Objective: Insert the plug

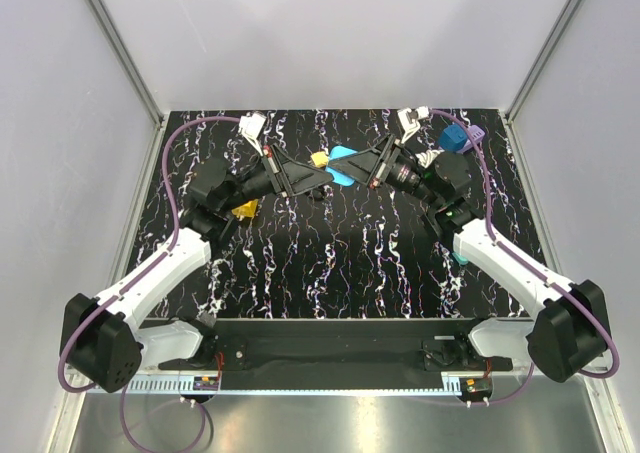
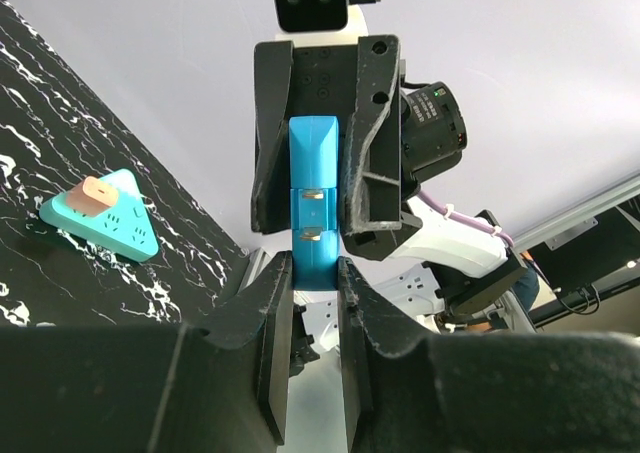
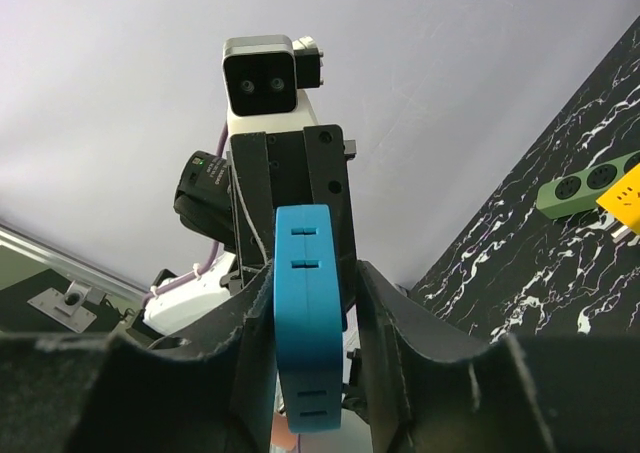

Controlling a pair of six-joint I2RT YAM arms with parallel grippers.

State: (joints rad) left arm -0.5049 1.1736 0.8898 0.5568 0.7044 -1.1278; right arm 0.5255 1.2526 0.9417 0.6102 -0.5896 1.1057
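**Blue plug (image 2: 313, 158) held off the table (image 1: 330, 263), gripped by the left claw only.**
Left claw (image 2: 314, 273) is clenched on the plug's near end and right claw (image 3: 313, 268) is part open around the far end, so neither arm is nearer. The long axis runs straight ahead from the left fingertips into the right jaws. The flat prongs (image 2: 313, 195) face the left wrist camera. Cannot tell if it is one piece or two. Left of the left claw, a teal triangular socket (image 2: 100, 218) holds a peach plug (image 2: 98, 191). Right of the right claw, the green strip (image 3: 580, 185) appears to have free holes.
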